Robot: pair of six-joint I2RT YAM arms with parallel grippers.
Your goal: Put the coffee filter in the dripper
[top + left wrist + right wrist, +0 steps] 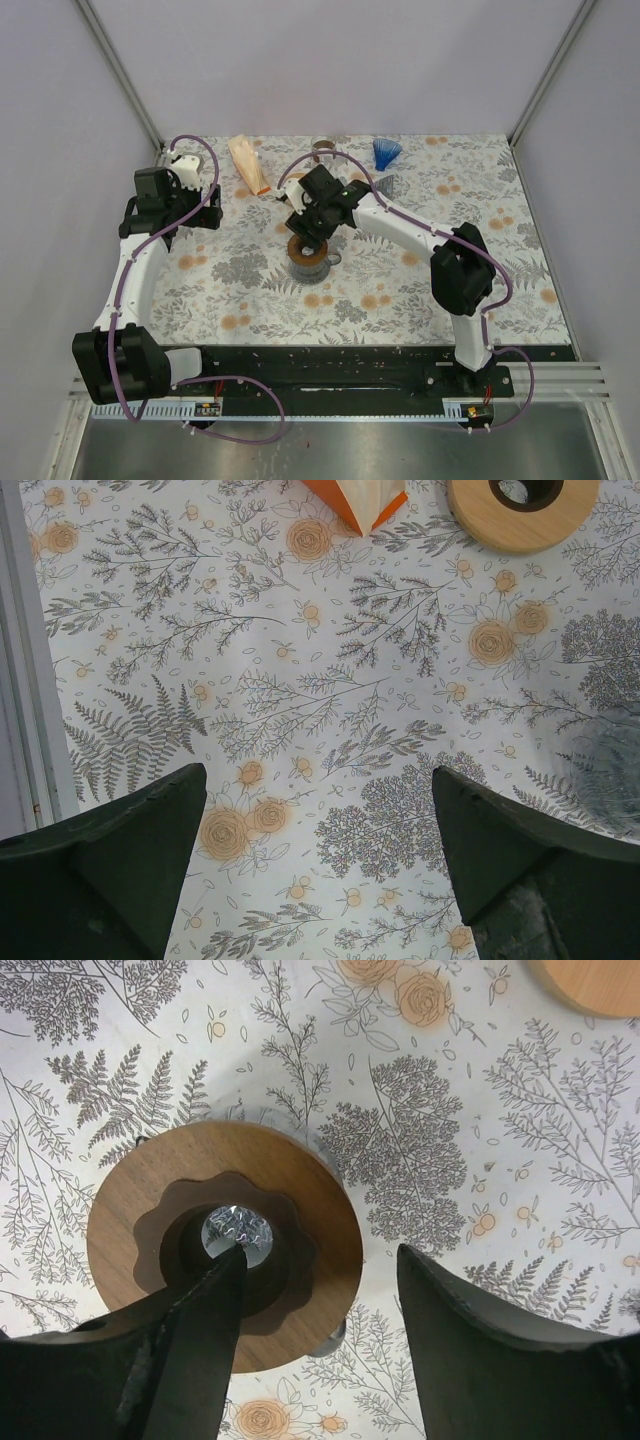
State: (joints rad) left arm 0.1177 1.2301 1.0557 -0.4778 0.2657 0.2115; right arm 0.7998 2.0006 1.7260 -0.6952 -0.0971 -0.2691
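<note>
The dripper (pixel 310 260) has a round wooden collar (pixel 130 1200) and stands on a clear glass jug mid-table. My right gripper (pixel 308 238) hangs right over it. In the right wrist view that gripper (pixel 320 1252) is open: one finger reaches over the collar's centre hole and the other stands outside the rim, with nothing held. The coffee filter (pixel 250 165), a tan paper wedge with orange trim, lies at the back of the table; its tip (pixel 365 500) shows at the top of the left wrist view. My left gripper (pixel 318 773) is open over bare cloth, at the left (pixel 205 210).
A second wooden ring (pixel 325 148) (pixel 522 510) (pixel 590 985) sits at the back near the filter. A blue fanned object (pixel 387 152) and a small glass piece (pixel 385 185) lie at the back right. Grey walls close in the floral cloth (pixel 400 290).
</note>
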